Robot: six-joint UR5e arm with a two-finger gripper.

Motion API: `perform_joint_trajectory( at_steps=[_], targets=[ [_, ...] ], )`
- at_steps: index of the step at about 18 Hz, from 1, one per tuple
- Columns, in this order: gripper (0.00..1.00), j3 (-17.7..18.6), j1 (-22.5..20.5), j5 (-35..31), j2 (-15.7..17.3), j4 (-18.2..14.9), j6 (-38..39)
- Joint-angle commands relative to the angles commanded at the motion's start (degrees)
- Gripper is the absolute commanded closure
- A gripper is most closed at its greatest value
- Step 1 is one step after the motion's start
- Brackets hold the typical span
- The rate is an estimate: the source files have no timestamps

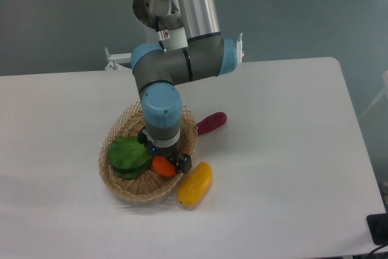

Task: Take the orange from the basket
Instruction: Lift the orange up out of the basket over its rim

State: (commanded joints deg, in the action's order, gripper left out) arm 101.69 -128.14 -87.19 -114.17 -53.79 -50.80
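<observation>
The light tan wicker basket (118, 181) sits left of the table's middle. Inside it, near the right rim, lies the small bright orange (162, 167), partly covered from above by my wrist. My gripper (165, 163) points straight down into the basket and is low around the orange. One black finger (185, 162) shows just right of the fruit, and the other shows at the wrist's left, by the bok choy. The jaws stand wide, so the gripper is open around the orange.
A green leafy bok choy (127, 156) fills the basket's left half, touching the orange's side. A yellow-orange mango (195, 183) lies on the table against the basket's right edge. A dark red elongated vegetable (211, 122) lies behind the basket to the right.
</observation>
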Motion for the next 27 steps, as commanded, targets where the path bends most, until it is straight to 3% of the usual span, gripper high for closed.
perform_joint_trajectory(
  at_steps=[1,4,12,18,24,27],
  targets=[
    [0.31,0.0,0.0,0.1,0.2,0.0,0.0],
    [0.51,-0.1,0.0,0.1,0.3,0.0,0.3],
    [0.56,-0.7,-0.2,0.4,0.9,-0.4,-0.1],
    [0.56,-1.8,-1.1,0.7,4.0,-0.4,-0.2],
    [0.56,-10.7,-3.4,5.4,5.1,-1.2,-0.7],
    [0.56,-14.2,-5.7,5.8,5.1,-3.7,-6.4]
  ],
)
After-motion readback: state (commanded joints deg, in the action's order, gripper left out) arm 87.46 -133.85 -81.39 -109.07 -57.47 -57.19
